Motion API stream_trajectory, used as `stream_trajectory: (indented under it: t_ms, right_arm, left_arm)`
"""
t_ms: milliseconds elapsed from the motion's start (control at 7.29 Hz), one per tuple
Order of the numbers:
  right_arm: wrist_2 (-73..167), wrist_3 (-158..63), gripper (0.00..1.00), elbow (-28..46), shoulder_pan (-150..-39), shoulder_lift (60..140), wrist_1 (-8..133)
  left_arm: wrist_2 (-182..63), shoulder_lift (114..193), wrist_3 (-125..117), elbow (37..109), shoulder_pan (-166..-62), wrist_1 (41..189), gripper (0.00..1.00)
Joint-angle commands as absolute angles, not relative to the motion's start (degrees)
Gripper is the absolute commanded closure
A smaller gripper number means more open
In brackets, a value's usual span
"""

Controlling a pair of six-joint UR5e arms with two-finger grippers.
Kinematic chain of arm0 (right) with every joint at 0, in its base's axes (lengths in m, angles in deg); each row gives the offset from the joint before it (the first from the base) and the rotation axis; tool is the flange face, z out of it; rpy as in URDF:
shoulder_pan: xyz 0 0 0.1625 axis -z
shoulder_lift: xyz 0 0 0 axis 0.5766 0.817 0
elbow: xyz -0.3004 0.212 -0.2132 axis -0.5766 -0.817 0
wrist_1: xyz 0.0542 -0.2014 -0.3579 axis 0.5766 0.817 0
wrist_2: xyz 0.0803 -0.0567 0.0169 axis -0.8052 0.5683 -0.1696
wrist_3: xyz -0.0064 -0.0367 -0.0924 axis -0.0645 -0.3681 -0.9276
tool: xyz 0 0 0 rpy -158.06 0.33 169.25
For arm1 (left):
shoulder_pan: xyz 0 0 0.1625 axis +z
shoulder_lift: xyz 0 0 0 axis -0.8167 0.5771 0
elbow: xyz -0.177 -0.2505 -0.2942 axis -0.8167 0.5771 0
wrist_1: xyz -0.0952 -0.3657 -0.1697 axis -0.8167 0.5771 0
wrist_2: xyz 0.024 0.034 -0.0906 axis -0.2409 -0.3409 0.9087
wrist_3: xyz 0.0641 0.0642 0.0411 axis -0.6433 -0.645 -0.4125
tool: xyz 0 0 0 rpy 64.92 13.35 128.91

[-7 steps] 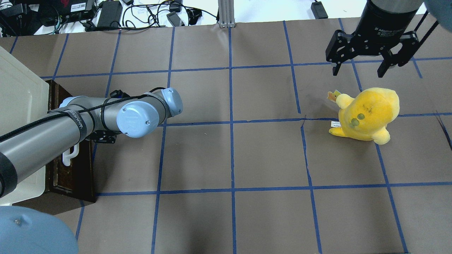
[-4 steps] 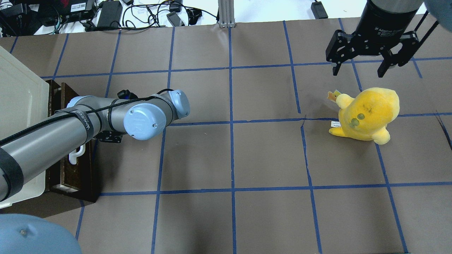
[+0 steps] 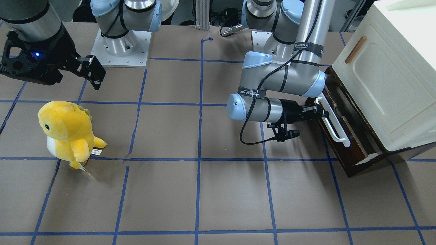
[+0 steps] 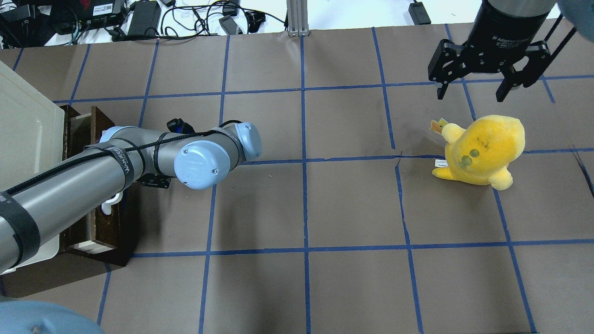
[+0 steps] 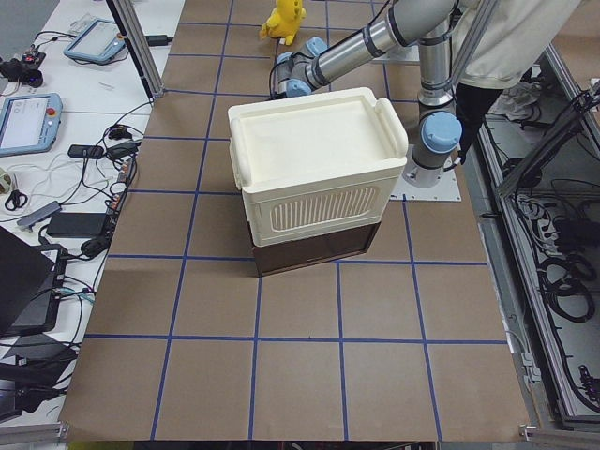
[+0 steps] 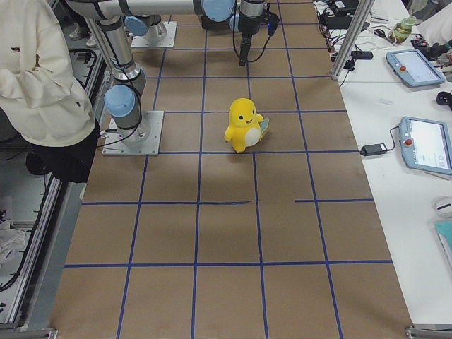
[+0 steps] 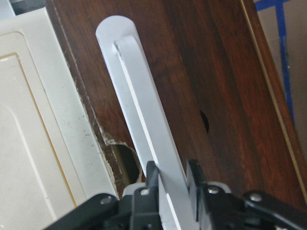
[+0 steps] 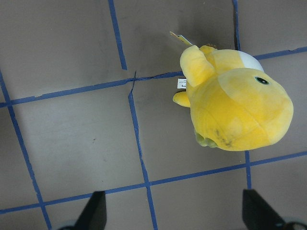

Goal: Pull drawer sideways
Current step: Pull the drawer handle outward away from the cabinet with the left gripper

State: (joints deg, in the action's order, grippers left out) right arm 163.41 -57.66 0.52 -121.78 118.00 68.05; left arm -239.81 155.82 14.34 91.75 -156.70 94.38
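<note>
We see the dark brown drawer [image 3: 352, 153] partly slid out from under the cream cabinet [image 3: 391, 85], its long white bar handle [image 3: 332, 120] across the front and a pale inner side exposed.

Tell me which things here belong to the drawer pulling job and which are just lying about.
In the job: drawer, its white handle, left claw shut on that handle.

Lying about: yellow plush toy, open right claw near it, cables at the table's edge.

A yellow plush toy [image 4: 480, 150] stands on the table [image 4: 352, 204] (blue-taped grid), well apart from a cream-white cabinet [image 3: 385, 68].
</note>
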Motion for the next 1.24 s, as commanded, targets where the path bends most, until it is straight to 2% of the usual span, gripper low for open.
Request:
stream_trajectory:
  t_ms: [0,1098]
  right_arm:
    - [163.41,-57.66,0.00,0.52,-121.70,118.00,68.07]
    - [163.41,-57.66,0.00,0.52,-121.70,118.00,68.07]
  left_arm:
    - [-239.57,155.86,14.34,91.61,-157.76,94.39,0.77]
    - [-240.18,156.22,13.29,91.09,-160.05,94.31,0.76]
